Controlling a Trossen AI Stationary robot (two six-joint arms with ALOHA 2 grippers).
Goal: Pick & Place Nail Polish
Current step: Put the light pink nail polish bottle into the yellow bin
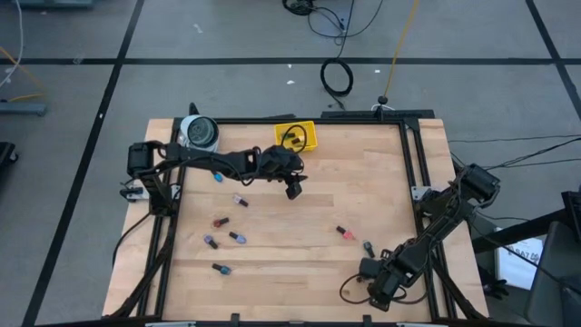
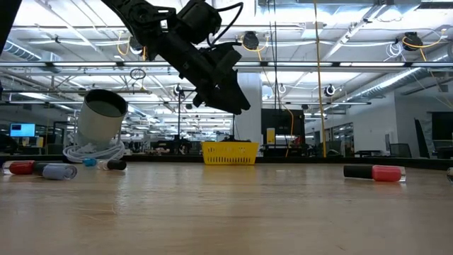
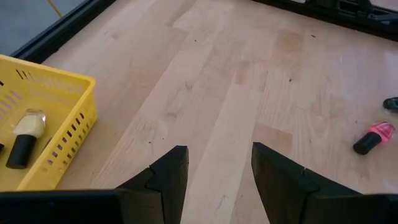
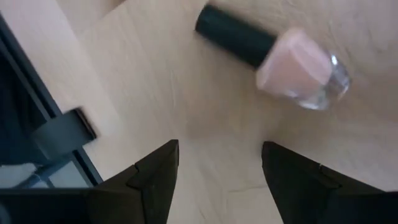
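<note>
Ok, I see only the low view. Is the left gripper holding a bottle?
Observer: No. The left gripper is open and empty, above bare wood beside the yellow tray.
Operator: Is something inside the tray?
Observer: Yes, at least one pale bottle with a dark cap lies in it.
Operator: And the right gripper?
Observer: The right gripper is open, near a table corner on the right side, with a pink bottle lying just ahead of it.
</note>
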